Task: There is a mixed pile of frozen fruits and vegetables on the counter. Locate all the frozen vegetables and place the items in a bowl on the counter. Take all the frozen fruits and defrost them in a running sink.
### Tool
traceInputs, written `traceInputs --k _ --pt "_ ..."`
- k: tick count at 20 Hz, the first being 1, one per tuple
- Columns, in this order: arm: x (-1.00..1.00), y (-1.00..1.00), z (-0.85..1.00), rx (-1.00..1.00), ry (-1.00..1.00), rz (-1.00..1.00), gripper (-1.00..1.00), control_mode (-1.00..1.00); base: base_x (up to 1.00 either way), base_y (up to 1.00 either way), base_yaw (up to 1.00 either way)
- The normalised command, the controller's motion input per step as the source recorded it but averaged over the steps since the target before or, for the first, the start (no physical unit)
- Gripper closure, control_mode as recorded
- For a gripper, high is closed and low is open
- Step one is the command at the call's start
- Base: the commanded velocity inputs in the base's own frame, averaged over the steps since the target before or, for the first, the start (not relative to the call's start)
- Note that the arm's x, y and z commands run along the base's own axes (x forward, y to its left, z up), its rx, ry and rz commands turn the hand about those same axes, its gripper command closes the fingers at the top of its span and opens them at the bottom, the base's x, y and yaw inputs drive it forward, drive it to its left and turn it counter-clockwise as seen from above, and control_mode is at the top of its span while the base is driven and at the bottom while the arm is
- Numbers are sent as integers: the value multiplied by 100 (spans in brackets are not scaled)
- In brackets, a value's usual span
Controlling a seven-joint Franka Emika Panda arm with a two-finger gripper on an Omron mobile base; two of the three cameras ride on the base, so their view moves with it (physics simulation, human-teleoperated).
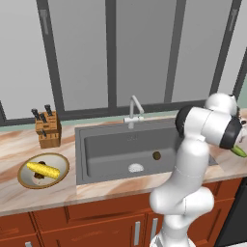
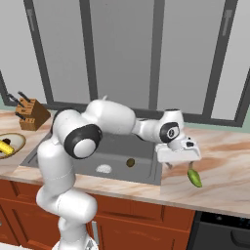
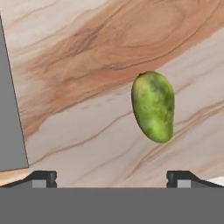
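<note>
With its jaws wide apart and empty, the gripper [image 2: 183,157] hovers over the green fruit [image 3: 153,106] lying on the counter [image 2: 224,161] just right of the sink [image 2: 141,151], so it should centre over the fruit, descend straight and close gently.

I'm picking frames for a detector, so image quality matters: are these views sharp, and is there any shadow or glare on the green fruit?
Hand view: green fruit sharp, evenly lit, no glare, no clear shadow on the counter. Right base view: flat rendered light, faint shading under the open end effector. Left base view: sink crisp, no blur.
</note>
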Motion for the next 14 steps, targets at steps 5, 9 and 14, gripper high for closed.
traceInputs --k 5,9,14 --pt "-11 -40 -8 13 1 27 -100 -100 0 0 0" --pt "2 -42 -5 19 -10 27 -100 -100 0 0 0" --pt "16 -26 -8 16 -9 24 -100 -100 0 0 0"
